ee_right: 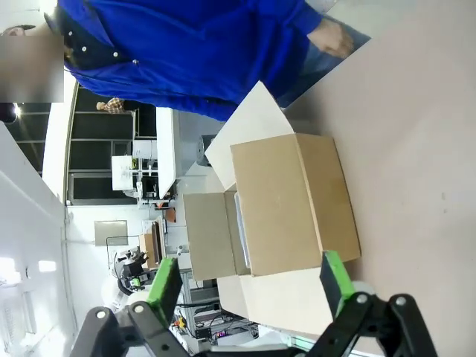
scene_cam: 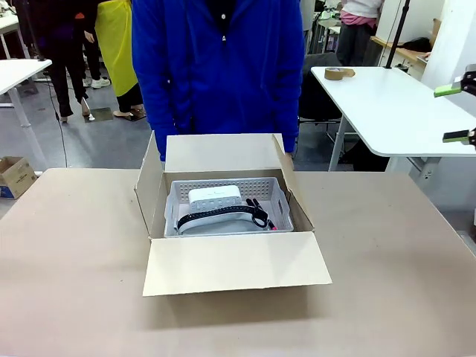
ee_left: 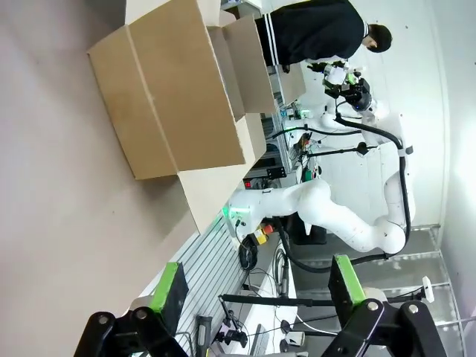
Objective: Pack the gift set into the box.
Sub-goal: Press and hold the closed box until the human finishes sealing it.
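The gift set (scene_cam: 223,208) lies flat inside the box (scene_cam: 234,264), well down between its walls. It is a pale, perforated-looking package with a white item and a dark strap showing on top. It fills nearly the whole width of the box. All four flaps are open: the near one is folded outward above the surface (scene_cam: 74,260), the far one stands upright, and the two side flaps lean outward.

Just behind the box, at its far side, stands a person (scene_cam: 216,67) in a blue jacket. In the right wrist view one hand (ee_right: 331,36) hangs beside the far flap.

Well to the right of the box and above the level of its flaps, the right claw (scene_cam: 455,113) hangs with its green pads spread and nothing between them. Its own camera sees the closed outside of the box (ee_right: 290,201) beyond the spread claw (ee_right: 248,282).

The left claw (ee_left: 256,286) is likewise spread and empty, well apart from the box (ee_left: 178,97), facing one of its side walls.
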You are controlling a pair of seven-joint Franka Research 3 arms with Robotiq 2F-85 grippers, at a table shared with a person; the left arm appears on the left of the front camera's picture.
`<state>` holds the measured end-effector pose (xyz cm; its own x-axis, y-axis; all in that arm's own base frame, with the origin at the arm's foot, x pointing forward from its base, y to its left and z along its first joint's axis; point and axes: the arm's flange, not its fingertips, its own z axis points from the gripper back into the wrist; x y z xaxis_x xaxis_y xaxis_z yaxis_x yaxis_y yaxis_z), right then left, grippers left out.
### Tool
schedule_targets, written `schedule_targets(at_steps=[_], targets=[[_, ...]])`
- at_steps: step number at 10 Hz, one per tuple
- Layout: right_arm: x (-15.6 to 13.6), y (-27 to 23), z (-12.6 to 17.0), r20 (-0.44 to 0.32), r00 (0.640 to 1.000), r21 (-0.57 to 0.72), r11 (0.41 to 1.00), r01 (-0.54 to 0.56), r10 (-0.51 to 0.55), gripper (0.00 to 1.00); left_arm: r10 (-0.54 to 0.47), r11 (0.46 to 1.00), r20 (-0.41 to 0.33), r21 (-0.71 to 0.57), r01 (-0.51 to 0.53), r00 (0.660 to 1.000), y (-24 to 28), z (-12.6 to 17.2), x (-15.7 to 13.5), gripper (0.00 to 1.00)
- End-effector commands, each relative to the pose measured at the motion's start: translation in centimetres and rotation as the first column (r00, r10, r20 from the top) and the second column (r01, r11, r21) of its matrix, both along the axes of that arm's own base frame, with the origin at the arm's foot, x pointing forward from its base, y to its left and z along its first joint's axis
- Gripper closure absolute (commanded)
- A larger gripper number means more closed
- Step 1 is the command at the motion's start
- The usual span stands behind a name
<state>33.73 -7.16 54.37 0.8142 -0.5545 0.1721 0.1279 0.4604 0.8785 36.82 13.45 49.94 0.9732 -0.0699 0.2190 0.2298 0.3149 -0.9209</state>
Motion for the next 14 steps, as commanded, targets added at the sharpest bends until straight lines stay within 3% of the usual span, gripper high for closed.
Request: schedule_targets(at_steps=[1,14], targets=[[0.14,-0.19,-0.16,0.037,0.999,0.019,1.0,-0.019,0.018,0.0,0.002,1.0,-0.002,0.002,-0.002,1.0,0.09,-0.42,-0.22,0.0],[0.14,-0.19,-0.16,0.037,0.999,0.019,1.0,-0.019,0.018,0.0,0.002,1.0,-0.002,0.002,-0.002,1.0,0.09,-0.42,-0.22,0.0]])
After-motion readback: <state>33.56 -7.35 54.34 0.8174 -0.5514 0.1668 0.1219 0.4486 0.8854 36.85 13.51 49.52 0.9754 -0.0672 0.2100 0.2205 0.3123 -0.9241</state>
